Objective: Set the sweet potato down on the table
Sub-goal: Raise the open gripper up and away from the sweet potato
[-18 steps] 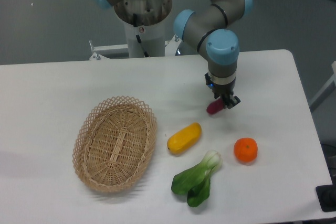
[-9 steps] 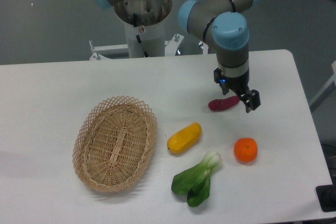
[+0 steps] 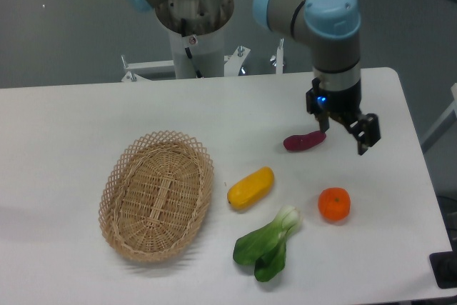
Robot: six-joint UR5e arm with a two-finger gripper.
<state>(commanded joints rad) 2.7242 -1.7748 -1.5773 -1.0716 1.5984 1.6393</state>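
Observation:
The sweet potato [image 3: 304, 141], a small dark magenta piece, lies on the white table [image 3: 71, 126] right of centre. My gripper [image 3: 348, 133] is open and empty. It hangs above the table just to the right of the sweet potato and apart from it. One finger [image 3: 366, 136] shows clearly; the other is near the sweet potato's right end.
A wicker basket [image 3: 156, 195] stands at the left. A yellow-orange oblong vegetable [image 3: 250, 188] lies in the middle, a bok choy [image 3: 267, 243] in front of it, and an orange fruit [image 3: 333, 204] below the gripper. The robot base [image 3: 193, 26] is at the back.
My gripper let go of the sweet potato, which now lies on the table. The gripper opened, rose and moved to the right, away from it.

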